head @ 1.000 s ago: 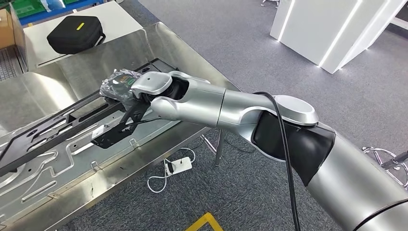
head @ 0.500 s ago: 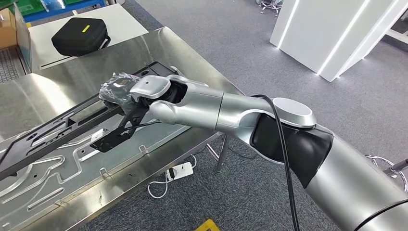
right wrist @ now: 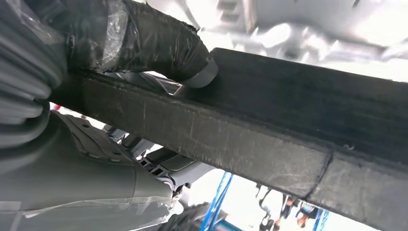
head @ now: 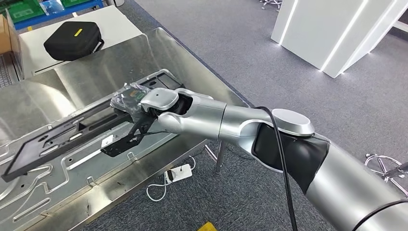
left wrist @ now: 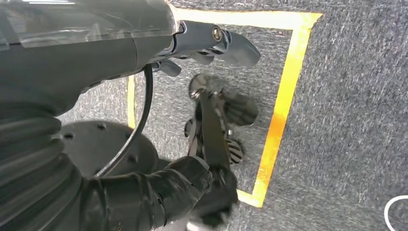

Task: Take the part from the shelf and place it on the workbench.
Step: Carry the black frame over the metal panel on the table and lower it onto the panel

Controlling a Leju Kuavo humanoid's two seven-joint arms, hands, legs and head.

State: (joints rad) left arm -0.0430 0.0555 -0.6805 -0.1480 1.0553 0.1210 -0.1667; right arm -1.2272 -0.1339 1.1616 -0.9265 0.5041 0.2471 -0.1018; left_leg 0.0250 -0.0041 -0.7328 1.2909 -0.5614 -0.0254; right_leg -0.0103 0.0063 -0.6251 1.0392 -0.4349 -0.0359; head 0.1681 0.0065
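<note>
Your right hand (head: 132, 101) is out over the steel workbench (head: 72, 82), fingers wrapped around the long black frame part (head: 62, 137) near its right end. From the head view the part runs leftward and toward you from the hand, lying low across the stamped metal sheet (head: 57, 178) on the bench; I can't tell you whether its far left end is touching down. A smaller black bracket (head: 120, 142) hangs just beneath the hand, close over the sheet. In your right wrist view the thumb (right wrist: 159, 45) presses on the part's upper face, with the black bar (right wrist: 269, 139) crossing the whole picture. Your left hand (left wrist: 211, 115) hangs over grey carpet (left wrist: 346, 96) and yellow floor tape (left wrist: 281, 110), fingers apart, holding nothing. A black zip case (head: 72, 41) sits on the white table (head: 120, 21) past the bench.
</note>
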